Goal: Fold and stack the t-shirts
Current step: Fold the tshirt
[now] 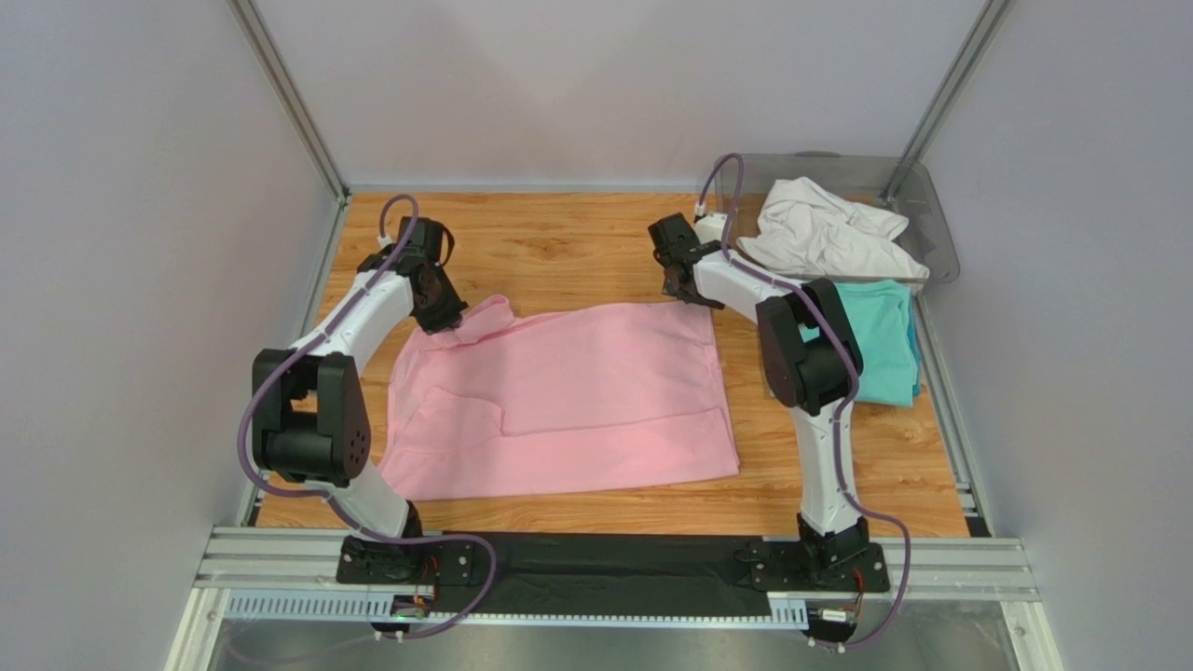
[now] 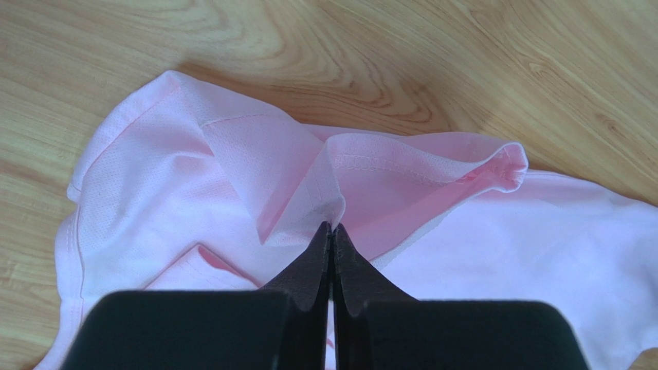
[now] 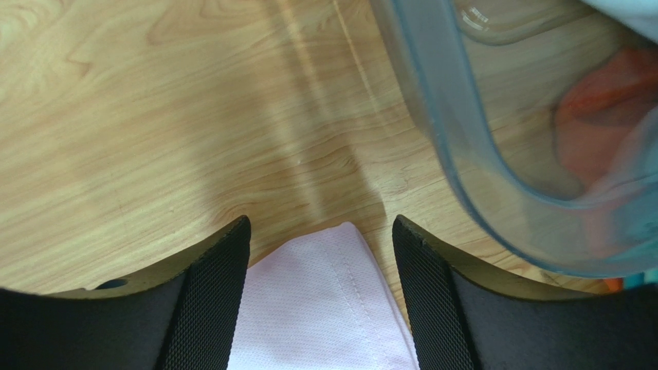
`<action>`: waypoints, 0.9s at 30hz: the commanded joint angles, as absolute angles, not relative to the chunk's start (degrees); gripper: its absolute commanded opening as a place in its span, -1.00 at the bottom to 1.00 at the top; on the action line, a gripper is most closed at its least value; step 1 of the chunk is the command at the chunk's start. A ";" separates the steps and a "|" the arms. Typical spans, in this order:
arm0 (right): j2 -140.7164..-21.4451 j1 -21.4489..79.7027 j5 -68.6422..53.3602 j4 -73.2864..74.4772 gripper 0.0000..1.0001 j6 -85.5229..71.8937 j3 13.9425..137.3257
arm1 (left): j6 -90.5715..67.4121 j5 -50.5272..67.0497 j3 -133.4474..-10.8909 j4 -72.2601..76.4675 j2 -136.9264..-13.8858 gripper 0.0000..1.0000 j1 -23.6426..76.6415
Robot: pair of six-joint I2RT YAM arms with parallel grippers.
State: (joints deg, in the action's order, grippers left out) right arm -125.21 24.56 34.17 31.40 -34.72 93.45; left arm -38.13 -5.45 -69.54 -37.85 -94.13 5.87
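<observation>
Top external view: the pink shirt lies spread across the middle of the frame on the wooden table, mostly flat, with its lower left part folded over on itself and its upper left corner bunched up. The left claw sits at that bunched corner. In the left wrist view its two black fingers are pressed tight together, and a raised fold of pink cloth meets their tips, so it appears to be pinching the shirt there, with a hemmed edge curling up just above and to the right. The right claw is at the shirt's upper right corner. In the right wrist view its jaws are spread, and the pink corner with its stitched hem lies between them at the bottom of the frame, touching neither finger. At the right of the top view, well clear of the pink shirt, a teal shirt lies on the table, partly hidden by the right arm. Just above it, in the upper right, a white shirt is crumpled in a clear grey bin.
</observation>
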 commanded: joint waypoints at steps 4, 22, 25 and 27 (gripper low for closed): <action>-125.25 24.79 33.84 32.61 0.27 -37.62 92.91 | -37.53 -4.75 -70.05 -36.30 -92.81 -1.00 5.98; -120.24 24.79 34.54 31.73 -0.88 -39.20 85.43 | -38.50 -5.10 -69.87 -37.88 -91.32 -1.00 5.89; -119.80 24.96 34.02 31.03 -1.00 -37.97 85.34 | -38.41 -5.01 -70.13 -38.05 -91.32 -1.00 5.89; -118.14 25.48 34.01 29.27 -1.00 -35.44 85.17 | -38.41 -5.01 -70.40 -38.32 -91.06 -1.00 5.89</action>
State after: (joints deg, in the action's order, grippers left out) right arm -121.27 24.75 33.54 30.33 -37.60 86.24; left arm -38.15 -5.21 -69.54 -37.95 -93.93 5.87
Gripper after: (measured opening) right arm 0.008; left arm 0.007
